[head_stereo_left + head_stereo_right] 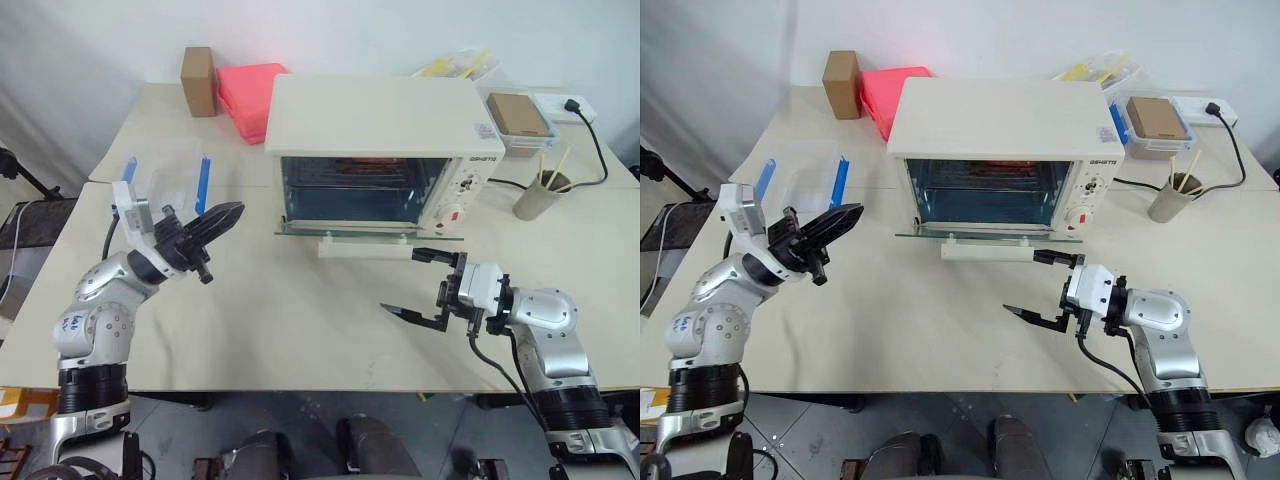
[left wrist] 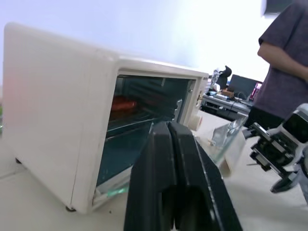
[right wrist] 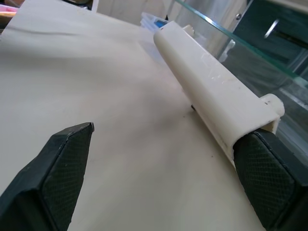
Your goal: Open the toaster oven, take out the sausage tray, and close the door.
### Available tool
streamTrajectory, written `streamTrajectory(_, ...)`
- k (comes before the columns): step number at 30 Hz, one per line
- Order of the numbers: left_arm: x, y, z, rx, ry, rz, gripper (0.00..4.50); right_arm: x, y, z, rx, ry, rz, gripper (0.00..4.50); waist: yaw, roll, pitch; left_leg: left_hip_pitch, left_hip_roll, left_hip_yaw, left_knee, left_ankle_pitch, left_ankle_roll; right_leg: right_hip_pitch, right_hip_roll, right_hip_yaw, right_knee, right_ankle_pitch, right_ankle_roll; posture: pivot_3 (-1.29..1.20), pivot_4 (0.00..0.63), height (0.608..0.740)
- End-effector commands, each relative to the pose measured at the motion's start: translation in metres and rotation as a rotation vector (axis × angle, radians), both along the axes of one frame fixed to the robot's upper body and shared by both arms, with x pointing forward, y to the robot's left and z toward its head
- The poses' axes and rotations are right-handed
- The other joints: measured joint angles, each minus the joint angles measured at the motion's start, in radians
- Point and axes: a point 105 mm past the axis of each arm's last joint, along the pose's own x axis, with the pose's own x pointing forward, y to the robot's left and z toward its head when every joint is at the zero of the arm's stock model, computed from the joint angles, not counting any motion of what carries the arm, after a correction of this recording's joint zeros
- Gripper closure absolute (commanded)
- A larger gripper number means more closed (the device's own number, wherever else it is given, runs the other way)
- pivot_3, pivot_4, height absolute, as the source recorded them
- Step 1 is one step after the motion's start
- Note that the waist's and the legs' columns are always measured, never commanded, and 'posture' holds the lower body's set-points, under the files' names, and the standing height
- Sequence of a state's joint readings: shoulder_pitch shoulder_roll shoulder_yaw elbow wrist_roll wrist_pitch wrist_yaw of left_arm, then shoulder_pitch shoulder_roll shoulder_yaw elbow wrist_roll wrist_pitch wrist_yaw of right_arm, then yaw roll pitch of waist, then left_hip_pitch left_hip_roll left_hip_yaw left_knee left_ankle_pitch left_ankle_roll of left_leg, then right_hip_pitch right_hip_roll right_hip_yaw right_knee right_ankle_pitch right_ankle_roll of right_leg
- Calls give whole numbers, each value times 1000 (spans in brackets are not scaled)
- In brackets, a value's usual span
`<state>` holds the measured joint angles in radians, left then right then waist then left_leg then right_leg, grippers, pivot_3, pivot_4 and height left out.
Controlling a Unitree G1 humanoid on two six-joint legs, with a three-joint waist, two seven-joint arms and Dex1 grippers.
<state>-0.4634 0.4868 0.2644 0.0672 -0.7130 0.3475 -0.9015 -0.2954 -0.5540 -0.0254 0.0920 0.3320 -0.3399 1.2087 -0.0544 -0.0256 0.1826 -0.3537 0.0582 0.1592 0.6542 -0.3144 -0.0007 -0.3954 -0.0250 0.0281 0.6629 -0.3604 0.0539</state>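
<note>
The cream-white toaster oven (image 1: 372, 112) stands mid-table with its glass door (image 1: 345, 228) folded only partly down, the cream bar handle (image 1: 365, 247) toward me. Inside, on the upper rack, sits the sausage tray (image 2: 126, 107), of which little more than red sausages shows. My left gripper (image 1: 234, 212) hovers above the table to the left of the oven, shut and empty, pointing at the oven's opening. My right gripper (image 1: 402, 281) is open just in front of the handle's right end; one fingertip (image 3: 263, 166) lies beside the end of the handle (image 3: 211, 91).
A clear plastic box with blue clips (image 1: 165, 185) lies behind my left gripper. At the back are a cardboard box (image 1: 198, 80), a pink cloth (image 1: 250, 88) and a container with a brown box (image 1: 518, 115). A paper cup of sticks (image 1: 540, 192) stands right of the oven. A person (image 2: 284, 62) stands beyond.
</note>
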Motion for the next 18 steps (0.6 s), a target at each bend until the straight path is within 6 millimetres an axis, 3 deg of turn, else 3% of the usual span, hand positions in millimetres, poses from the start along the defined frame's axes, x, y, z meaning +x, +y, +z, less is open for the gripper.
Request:
streamTrajectory(1,27,-30,-1,50,-50,30,4482,-2,0,9,-24,-64,18,0,7,0,0,0,0,0,2,0,0,0,0,0,1,0,0,0,150,740)
streamTrajectory(5,32,-47,-4,58,-56,-23,4482,-3,-4,8,-27,-64,-9,0,5,0,0,-1,0,1,5,-1,2,0,0,1,1,0,0,0,150,740)
streamTrajectory(12,25,-72,-33,159,-19,-150,4482,-13,-24,0,-9,-59,-129,0,6,0,0,-1,2,1,6,-1,1,0,1,0,3,0,0,0,150,740)
streamTrajectory(18,17,-80,-51,239,10,-212,4482,-36,-73,-34,-64,18,-350,0,28,0,0,-1,1,1,8,-2,2,1,0,1,2,0,0,0,150,740)
